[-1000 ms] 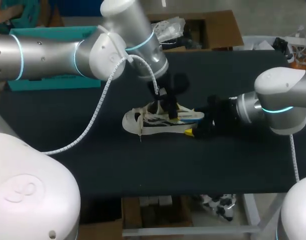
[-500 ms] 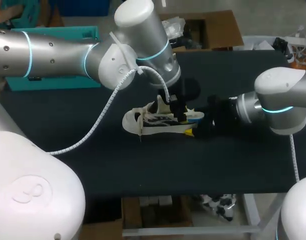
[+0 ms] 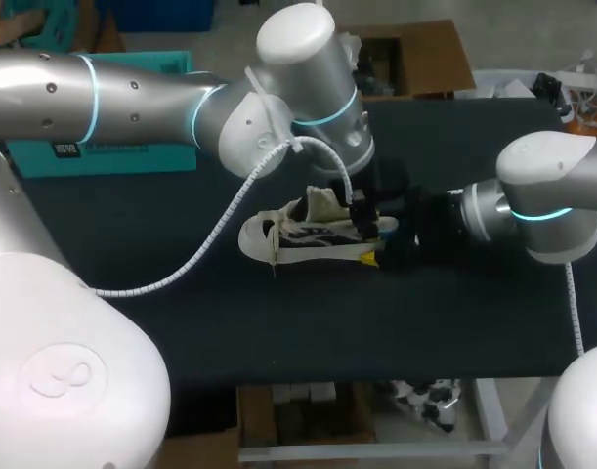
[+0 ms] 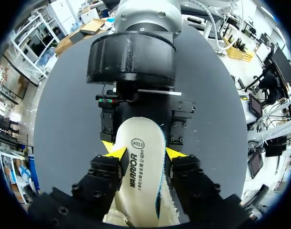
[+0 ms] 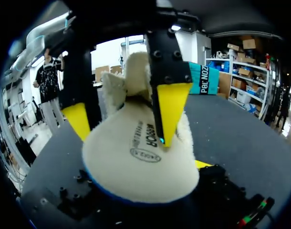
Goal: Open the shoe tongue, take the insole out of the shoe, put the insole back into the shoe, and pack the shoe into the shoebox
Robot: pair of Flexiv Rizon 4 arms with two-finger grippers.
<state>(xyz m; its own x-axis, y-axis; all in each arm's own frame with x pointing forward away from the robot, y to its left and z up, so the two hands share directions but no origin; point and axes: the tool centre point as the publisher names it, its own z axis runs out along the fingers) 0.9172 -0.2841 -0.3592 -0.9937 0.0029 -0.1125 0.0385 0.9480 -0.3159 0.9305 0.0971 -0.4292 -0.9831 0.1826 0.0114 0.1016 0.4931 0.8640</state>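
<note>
Flat rectangular table with a matte black top (image 3: 181, 322), seen from above in the head view, its near edge running straight across. In both wrist views the same surface (image 4: 64, 119) is evenly lit.

Left gripper (image 3: 361, 217), right gripper (image 3: 381, 252) crowd shoe's (image 3: 296, 237) right end; left end free

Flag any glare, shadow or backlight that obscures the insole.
Left wrist view: insole evenly lit, no glare. Right wrist view: bright backlight, yet insole well lit. Head view: left gripper black against the dark table, hard to separate; shoe stands out.
</note>
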